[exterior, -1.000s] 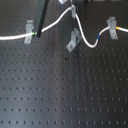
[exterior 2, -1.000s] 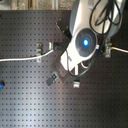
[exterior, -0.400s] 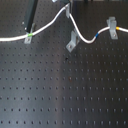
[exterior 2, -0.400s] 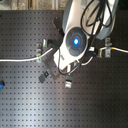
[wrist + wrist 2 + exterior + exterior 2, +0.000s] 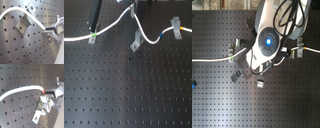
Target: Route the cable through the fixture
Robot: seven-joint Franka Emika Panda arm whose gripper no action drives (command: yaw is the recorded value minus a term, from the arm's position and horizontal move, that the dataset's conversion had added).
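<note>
The white cable [image 5: 114, 24] runs from the first exterior view's left edge and carries a green band [image 5: 94, 35] at the left fixture [image 5: 91, 40]. It rises to a peak under my gripper [image 5: 134, 5] at the top edge. From there it drops past the top of the middle fixture [image 5: 136, 42] and curves up to the right fixture [image 5: 176, 22], with a blue band [image 5: 162, 35] and a yellow band [image 5: 182, 29]. In both wrist views my gripper [image 5: 46, 30] [image 5: 45, 93] is shut on the cable [image 5: 30, 15] [image 5: 22, 89].
A black part of my arm shows behind the left fixture. In the second exterior view the arm [image 5: 267, 42] covers the middle of the perforated board [image 5: 222, 105]. Two small parts of my gripper show below it.
The arm has moved toward the second exterior view's left with the cable in its grip. The cable's peak has shifted slightly in the first exterior view.
</note>
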